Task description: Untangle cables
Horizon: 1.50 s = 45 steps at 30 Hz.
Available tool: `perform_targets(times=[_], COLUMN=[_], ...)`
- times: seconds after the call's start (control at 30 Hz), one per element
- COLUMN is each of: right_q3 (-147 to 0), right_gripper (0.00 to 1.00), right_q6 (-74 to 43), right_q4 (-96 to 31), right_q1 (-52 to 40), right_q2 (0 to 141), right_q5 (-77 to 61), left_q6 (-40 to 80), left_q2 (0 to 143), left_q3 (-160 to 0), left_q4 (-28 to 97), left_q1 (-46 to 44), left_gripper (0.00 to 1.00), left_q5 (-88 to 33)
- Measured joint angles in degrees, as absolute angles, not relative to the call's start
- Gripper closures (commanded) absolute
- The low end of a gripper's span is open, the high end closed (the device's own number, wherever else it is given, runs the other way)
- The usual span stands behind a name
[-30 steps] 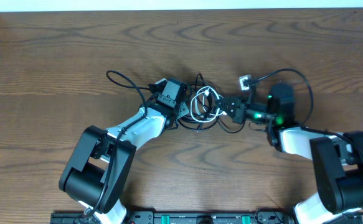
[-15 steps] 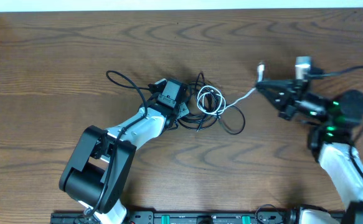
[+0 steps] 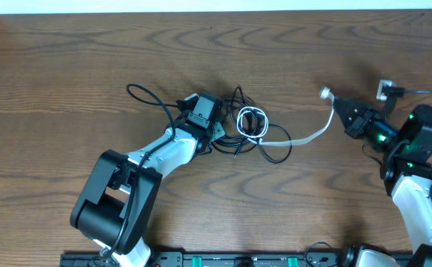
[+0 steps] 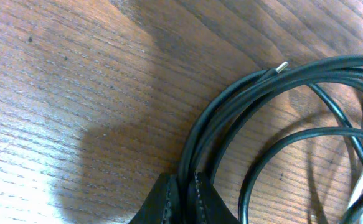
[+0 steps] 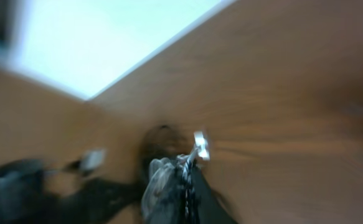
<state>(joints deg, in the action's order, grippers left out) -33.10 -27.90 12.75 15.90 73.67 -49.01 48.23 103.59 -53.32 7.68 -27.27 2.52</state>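
Note:
The cables lie tangled at mid-table: black cables (image 3: 278,156) in loops, and a white cable (image 3: 312,136) partly coiled among them (image 3: 251,121). My left gripper (image 3: 219,131) is shut on a bundle of black cables (image 4: 262,93) right at the left edge of the tangle, and one metal plug tip (image 4: 281,66) shows above. My right gripper (image 3: 341,106), off to the right of the tangle, is shut on the white cable near its plug end (image 3: 324,93). The right wrist view is blurred, showing the gripper (image 5: 184,183) pinching the white cable just below its plug (image 5: 200,147).
A thick black wire (image 3: 145,95) of the left arm loops out to the left of the tangle. The right arm's own wire (image 3: 423,90) arcs by the table's right edge. The wooden table (image 3: 90,52) ends at a white strip along the back.
My right gripper has swung from the tangle out to the right with the white cable's end, drawing that cable out in a long curve. The left arm has stayed still.

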Motion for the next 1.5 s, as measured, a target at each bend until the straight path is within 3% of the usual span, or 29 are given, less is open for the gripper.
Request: perform_targets(times=[0.17,0.23,0.33,0.53,0.7,0.8,0.9,1.1,1.3,1.5], right_q3=[-33.1,-33.2,-33.2,-33.5,-34.0,-34.0,-34.0,-34.0,-34.2,-34.7], right_gripper=[0.96,0.77,0.6,0.61,0.53,0.48,0.55,0.5,0.48,0.46], right_q6=[-25.1,-24.7,-24.2,-24.1,-24.3,-25.8,-29.0,-37.0,-43.1,-46.6], right_q4=[0.6,-3.7,-6.3,-5.1,-5.4,-5.2,-5.1,-3.6,7.0,8.2], right_q1=[15.9,16.1,16.7,15.5,3.0,-7.2,-13.8,-22.0,-24.6,-24.4], right_q2=[73.6,72.9,70.6,65.0,64.5,64.5,64.6,68.5,78.8,86.1], right_q5=[-25.4,-19.8,-16.9,-30.9,-38.7,-37.7,-35.2,-29.0,-24.4,-19.4], left_q6=[48.2,48.2,48.2,48.2,48.2,48.2,48.2,48.7,49.2,49.3], left_q2=[103.6,103.6,103.6,103.6,103.6,103.6,103.6,103.6,103.6,103.6], left_q3=[-53.3,-53.3,-53.3,-53.3,-53.3,-53.3,-53.3,-53.3,-53.3,-53.3], left_q4=[7.7,7.7,7.7,7.7,7.7,7.7,7.7,7.7,7.7,7.7], left_q1=[-27.3,-27.3,-27.3,-27.3,-27.3,-27.3,-27.3,-27.3,-27.3,-27.3], left_gripper=[0.92,0.92,0.92,0.92,0.92,0.92,0.92,0.92,0.92,0.92], left_q5=[2.5,2.5,2.5,2.5,2.5,2.5,2.5,2.5,2.5,2.5])
